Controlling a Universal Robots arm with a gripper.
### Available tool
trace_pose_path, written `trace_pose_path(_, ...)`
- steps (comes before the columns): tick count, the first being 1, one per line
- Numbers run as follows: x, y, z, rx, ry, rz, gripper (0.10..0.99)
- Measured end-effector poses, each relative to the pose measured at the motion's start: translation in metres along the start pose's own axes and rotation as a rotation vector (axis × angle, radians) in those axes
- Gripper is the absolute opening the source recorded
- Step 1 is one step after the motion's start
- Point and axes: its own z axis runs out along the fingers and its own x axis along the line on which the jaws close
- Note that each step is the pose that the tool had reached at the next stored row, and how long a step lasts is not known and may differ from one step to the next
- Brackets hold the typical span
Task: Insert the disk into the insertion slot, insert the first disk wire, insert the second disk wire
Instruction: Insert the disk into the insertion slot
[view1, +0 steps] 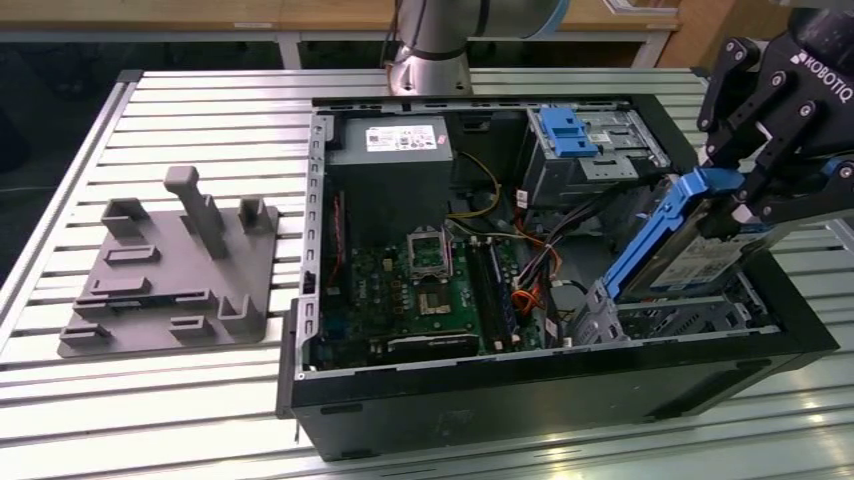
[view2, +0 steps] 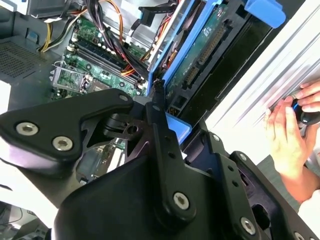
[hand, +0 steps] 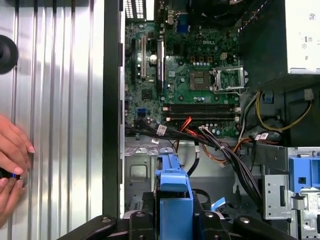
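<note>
My gripper (view1: 750, 195) is shut on the disk (view1: 697, 268), a silver-grey drive with a white label in a bright blue caddy. The disk hangs steeply tilted, its lower end dipping into the insertion slot (view1: 687, 318), a grey perforated cage at the open computer case's near corner on the exterior view's right. Both wrist views show the blue caddy (hand: 174, 197) (view2: 176, 127) between my black fingers (view2: 160, 135). Loose black and orange disk wires (hand: 215, 145) lie across the case floor beside the cage, their disk ends plugged into nothing that I can see.
The case also holds a green motherboard (view1: 414, 290), a grey power-supply box (view1: 390, 140) and a taller bay with a blue latch (view1: 581, 135). A grey fixture (view1: 174, 270) stands on the slatted table on the exterior view's left. A person's hand (view2: 290, 135) rests beside the case.
</note>
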Motion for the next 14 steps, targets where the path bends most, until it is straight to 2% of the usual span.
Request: trace_pose_path(14,0.0012,-0.0023,0.0253,0.000,-0.0005,0.007,0.365)
